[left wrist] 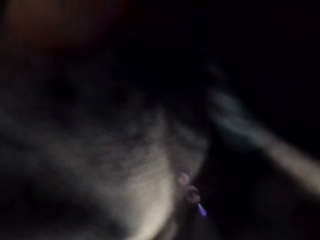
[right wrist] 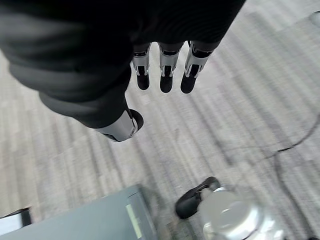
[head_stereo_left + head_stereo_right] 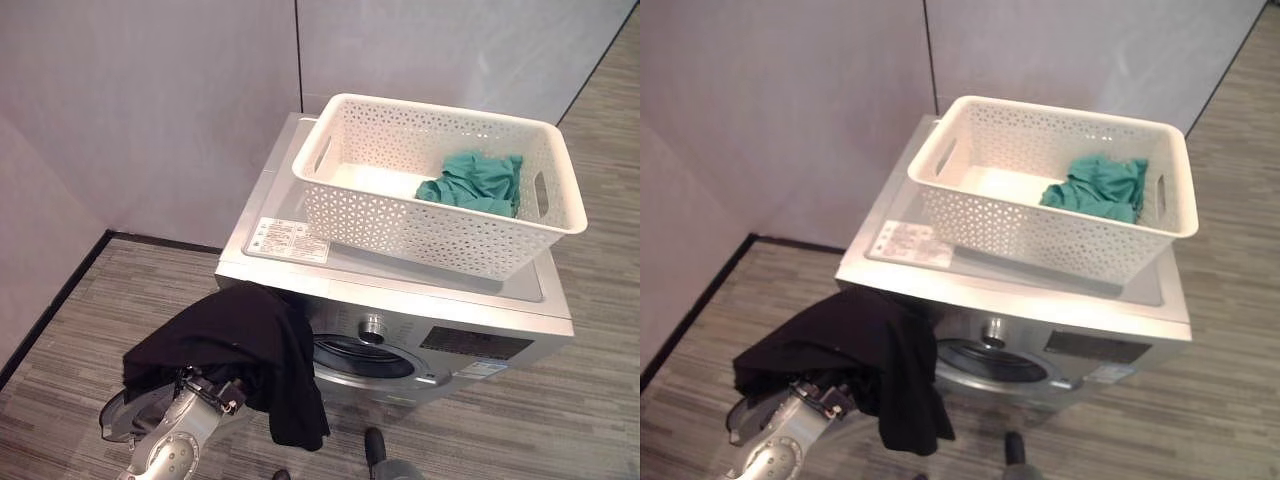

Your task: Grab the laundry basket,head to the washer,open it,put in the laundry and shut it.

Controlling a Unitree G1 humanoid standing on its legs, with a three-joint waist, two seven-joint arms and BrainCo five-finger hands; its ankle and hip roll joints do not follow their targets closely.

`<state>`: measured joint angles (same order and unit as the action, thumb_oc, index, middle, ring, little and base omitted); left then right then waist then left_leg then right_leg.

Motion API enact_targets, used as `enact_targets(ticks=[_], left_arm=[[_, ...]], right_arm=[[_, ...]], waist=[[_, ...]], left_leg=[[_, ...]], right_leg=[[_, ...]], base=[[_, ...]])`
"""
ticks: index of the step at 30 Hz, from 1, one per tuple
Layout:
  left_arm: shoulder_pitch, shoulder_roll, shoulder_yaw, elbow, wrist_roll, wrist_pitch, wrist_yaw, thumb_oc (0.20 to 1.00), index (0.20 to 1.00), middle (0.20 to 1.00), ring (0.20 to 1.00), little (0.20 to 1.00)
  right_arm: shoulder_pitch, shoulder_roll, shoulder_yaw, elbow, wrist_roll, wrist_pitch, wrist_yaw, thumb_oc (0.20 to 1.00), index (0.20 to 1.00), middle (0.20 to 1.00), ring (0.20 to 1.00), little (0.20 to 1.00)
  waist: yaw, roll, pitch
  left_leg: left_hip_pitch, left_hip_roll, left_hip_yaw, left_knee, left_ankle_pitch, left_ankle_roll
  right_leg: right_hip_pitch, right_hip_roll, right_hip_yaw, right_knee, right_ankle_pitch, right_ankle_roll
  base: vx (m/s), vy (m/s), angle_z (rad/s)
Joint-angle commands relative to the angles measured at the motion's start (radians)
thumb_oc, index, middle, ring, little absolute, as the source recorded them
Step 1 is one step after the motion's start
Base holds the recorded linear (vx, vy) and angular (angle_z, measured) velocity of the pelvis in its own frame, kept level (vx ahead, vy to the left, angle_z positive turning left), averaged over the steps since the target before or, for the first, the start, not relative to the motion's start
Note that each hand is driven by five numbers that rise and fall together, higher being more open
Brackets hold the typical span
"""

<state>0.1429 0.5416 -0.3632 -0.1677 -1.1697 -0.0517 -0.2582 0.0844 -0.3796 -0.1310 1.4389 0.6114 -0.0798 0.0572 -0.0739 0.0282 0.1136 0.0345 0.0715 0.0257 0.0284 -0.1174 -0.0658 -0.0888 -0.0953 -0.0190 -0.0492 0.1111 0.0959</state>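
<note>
A: Where does the laundry stand?

B: The white laundry basket [image 3: 440, 185] sits on top of the washer [image 3: 400, 290], at about one o'clock in the head views; a teal garment [image 3: 472, 182] lies in its right end, at roughly three o'clock inside the basket; I judge the basket is parked up there to free both arms for loading.

A: And the black piece?

B: A black garment [image 3: 235, 350] hangs at about seven o'clock, just left of the washer's round door opening [image 3: 362, 357]; it drapes over the left hand [image 3: 205, 392] and arm, so the cloth covers the hand; I cannot tell whether those fingers are curled or straight; the left wrist view is dark and blurred, likely smothered by the fabric.

A: The right hand?

B: The right hand [image 2: 150, 75] shows in its own wrist view, hanging above the striped floor [image 2: 75, 150]; its fingers [image 2: 165, 75] are straight and relaxed, a little apart, pinching nothing; the thumb sticks out separately; it looks idle.

A: How far along, then?

B: My guess: mid-loading; the black garment seems to be on its way to the drum, the teal one waits, and the door is yet to be shut; whether the door is fully swung open I cannot make out.
</note>
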Motion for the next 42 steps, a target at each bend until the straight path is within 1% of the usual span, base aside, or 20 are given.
enact_targets(ticks=[1,6,8,10,12,13,14,16,18,19,20,23,28,31,32,34,36,38,41,42], left_arm=[[-0.055,-0.019,0.040,-0.101,0.008,-0.037,-0.032,0.200,0.200,0.200,0.200,0.200],[-0.061,-0.012,0.026,-0.102,0.001,-0.041,-0.026,0.200,0.200,0.200,0.200,0.200],[-0.094,0.002,0.004,-0.103,-0.013,-0.046,-0.027,0.200,0.200,0.200,0.200,0.200],[-0.104,0.010,-0.005,-0.108,-0.013,-0.047,-0.029,0.200,0.200,0.200,0.200,0.200],[-0.147,0.034,-0.043,-0.114,-0.016,-0.055,-0.030,0.200,0.200,0.200,0.200,0.200],[-0.163,0.041,-0.052,-0.114,-0.021,-0.057,-0.031,0.200,0.200,0.200,0.200,0.200],[-0.190,0.061,-0.081,-0.112,-0.022,-0.058,-0.030,0.200,0.200,0.200,0.200,0.200],[-0.202,0.068,-0.089,-0.107,-0.025,-0.062,-0.028,0.200,0.200,0.200,0.200,0.200],[-0.221,0.087,-0.102,-0.100,-0.021,-0.066,-0.029,0.200,0.200,0.200,0.200,0.200],[-0.231,0.095,-0.110,-0.096,-0.023,-0.062,-0.027,0.200,0.200,0.200,0.200,0.200],[-0.242,0.087,-0.113,-0.086,-0.025,-0.053,-0.027,0.200,0.200,0.200,0.200,0.200],[-0.230,0.085,-0.126,-0.090,-0.035,-0.038,-0.030,0.200,0.200,0.200,0.200,0.200],[-0.219,0.097,-0.142,-0.100,-0.043,-0.024,-0.033,0.200,0.200,0.200,0.200,0.200],[-0.208,0.123,-0.150,-0.099,-0.045,-0.017,-0.039,0.200,0.200,0.200,0.200,0.200],[-0.208,0.123,-0.151,-0.099,-0.045,-0.017,-0.039,0.200,0.200,0.200,0.200,0.200],[-0.207,0.122,-0.156,-0.096,-0.045,-0.016,-0.045,0.200,0.200,0.200,0.200,0.200],[-0.198,0.125,-0.152,-0.099,-0.043,-0.005,-0.051,0.200,0.200,0.200,0.200,0.200],[-0.197,0.115,-0.169,-0.096,-0.039,0.004,-0.062,0.200,0.200,0.200,0.200,0.200],[-0.204,0.113,-0.191,-0.097,-0.045,0.008,-0.063,0.200,0.200,0.200,0.200,0.200],[-0.210,0.120,-0.216,-0.098,-0.042,0.007,-0.060,0.200,0.200,0.200,0.200,0.200]], right_arm=[[-0.047,-0.016,0.025,0.021,-0.028,-0.012,0.013,1.000,1.000,1.000,1.000,1.000],[-0.058,-0.026,0.043,0.019,-0.048,-0.012,-0.004,1.000,1.000,1.000,1.000,1.000],[-0.069,-0.031,0.046,0.001,-0.029,-0.015,-0.006,1.000,1.000,1.000,1.000,1.000],[-0.070,-0.030,0.049,-0.003,-0.028,-0.015,-0.006,1.000,1.000,1.000,1.000,1.000],[-0.086,-0.046,0.047,-0.021,-0.019,-0.016,-0.011,1.000,1.000,1.000,1.000,1.000],[-0.100,-0.052,0.050,-0.021,-0.017,-0.017,-0.010,1.000,1.000,1.000,1.000,1.000],[-0.126,-0.063,0.068,-0.042,-0.018,-0.022,-0.010,1.000,1.000,1.000,1.000,1.000],[-0.142,-0.066,0.080,-0.052,-0.022,-0.024,-0.009,1.000,1.000,1.000,1.000,1.000],[-0.161,-0.064,0.105,-0.073,-0.027,-0.029,-0.008,1.000,1.000,1.000,1.000,1.000],[-0.164,-0.059,0.116,-0.090,-0.030,-0.033,-0.008,1.000,1.000,1.000,1.000,1.000],[-0.159,-0.055,0.128,-0.093,-0.037,-0.034,-0.003,1.000,1.000,1.000,1.000,1.000],[-0.149,-0.055,0.160,-0.102,-0.067,-0.035,0.007,1.000,1.000,1.000,1.000,1.000],[-0.138,-0.060,0.159,-0.094,-0.079,-0.034,0.009,1.000,1.000,1.000,1.000,1.000],[-0.141,-0.062,0.166,-0.083,-0.115,-0.033,0.009,1.000,1.000,1.000,1.000,1.000],[-0.140,-0.063,0.166,-0.082,-0.115,-0.033,0.009,1.000,1.000,1.000,1.000,1.000],[-0.144,-0.059,0.179,-0.081,-0.120,-0.037,0.013,1.000,1.000,1.000,1.000,1.000],[-0.147,-0.049,0.199,-0.090,-0.128,-0.038,0.020,1.000,1.000,1.000,1.000,1.000],[-0.142,-0.043,0.217,-0.093,-0.136,-0.044,0.021,1.000,1.000,1.000,1.000,1.000],[-0.150,-0.049,0.221,-0.093,-0.132,-0.046,0.016,1.000,1.000,1.000,1.000,1.000],[-0.162,-0.058,0.231,-0.101,-0.125,-0.056,0.006,1.000,1.000,1.000,1.000,1.000]], waist=[[-0.003,0.003,0.008],[0.000,-0.008,0.039],[-0.009,-0.017,0.066],[-0.011,-0.020,0.073],[-0.026,-0.026,0.093],[-0.026,-0.030,0.099],[-0.031,-0.034,0.108],[-0.028,-0.038,0.112],[-0.021,-0.041,0.124],[-0.009,-0.037,0.130],[-0.006,-0.032,0.128],[0.004,-0.033,0.124],[0.014,-0.040,0.107],[0.033,-0.059,0.115],[0.034,-0.055,0.118],[0.036,-0.073,0.128],[0.049,-0.094,0.137],[0.057,-0.099,0.163],[0.051,-0.096,0.175],[0.046,-0.096,0.185]], left_leg=[[-0.035,0.005,-0.093,0.101,0.009,0.033],[-0.108,-0.017,-0.115,0.205,-0.025,0.041],[-0.151,-0.047,-0.096,0.266,-0.077,0.054],[-0.164,-0.058,-0.086,0.287,-0.094,0.060],[-0.191,-0.100,-0.059,0.310,-0.120,0.070],[-0.221,-0.110,-0.048,0.342,-0.131,0.077],[-0.251,-0.140,-0.011,0.365,-0.151,0.088],[-0.265,-0.144,0.008,0.376,-0.158,0.093],[-0.284,-0.130,0.049,0.395,-0.166,0.094],[-0.293,-0.111,0.069,0.405,-0.163,0.094],[-0.291,-0.101,0.066,0.388,-0.155,0.100],[-0.286,-0.087,0.088,0.363,-0.129,0.109],[-0.286,-0.067,0.092,0.350,-0.120,0.112],[-0.293,-0.039,0.099,0.375,-0.123,0.103],[-0.291,-0.034,0.098,0.382,-0.130,0.103],[-0.298,-0.025,0.086,0.395,-0.128,0.097],[-0.311,-0.009,0.091,0.401,-0.117,0.087],[-0.318,0.012,0.056,0.370,-0.076,0.064],[-0.329,0.015,0.034,0.347,-0.046,0.052],[-0.342,0.018,0.019,0.301,-0.004,0.042]], right_leg=[[-0.147,0.004,0.085,0.244,-0.097,0.026],[-0.167,-0.005,0.111,0.236,-0.079,0.030],[-0.187,-0.032,0.120,0.240,-0.059,0.042],[-0.194,-0.042,0.126,0.235,-0.045,0.049],[-0.214,-0.078,0.145,0.181,0.026,0.075],[-0.226,-0.087,0.148,0.170,0.038,0.079],[-0.246,-0.126,0.157,0.105,0.095,0.097],[-0.256,-0.137,0.151,0.079,0.115,0.100],[-0.277,-0.151,0.104,0.052,0.139,0.105],[-0.270,-0.153,0.054,0.064,0.111,0.097],[-0.254,-0.143,0.052,0.095,0.077,0.087],[-0.218,-0.136,0.021,0.123,0.048,0.076],[-0.190,-0.165,0.043,0.106,0.072,0.083],[-0.175,-0.223,-0.002,0.106,0.109,0.095],[-0.170,-0.218,-0.004,0.107,0.106,0.095],[-0.175,-0.202,0.019,0.123,0.091,0.095],[-0.182,-0.196,-0.040,0.142,0.059,0.098],[-0.219,-0.154,-0.052,0.230,-0.011,0.086],[-0.230,-0.149,-0.069,0.242,-0.019,0.076],[-0.254,-0.134,-0.082,0.231,-0.016,0.070]], base=[[-0.04,0.008,-0.18],[-0.08,0.069,-0.14],[-0.12,0.156,-0.01],[-0.09,0.116,0.00],[-0.18,0.242,-0.02],[-0.25,0.368,-0.07],[-0.18,0.250,-0.31],[-0.12,0.185,-0.51],[-0.14,0.150,-0.58],[-0.19,0.109,-0.90],[-0.14,0.069,-0.88],[-0.09,0.039,-0.43],[-0.06,-0.054,-0.17],[-0.04,-0.134,-0.10],[-0.05,-0.169,-0.16],[-0.04,-0.143,-0.13],[-0.10,-0.210,-0.06],[-0.16,-0.279,-0.08],[-0.12,-0.151,0.18],[-0.09,-0.091,0.21]])
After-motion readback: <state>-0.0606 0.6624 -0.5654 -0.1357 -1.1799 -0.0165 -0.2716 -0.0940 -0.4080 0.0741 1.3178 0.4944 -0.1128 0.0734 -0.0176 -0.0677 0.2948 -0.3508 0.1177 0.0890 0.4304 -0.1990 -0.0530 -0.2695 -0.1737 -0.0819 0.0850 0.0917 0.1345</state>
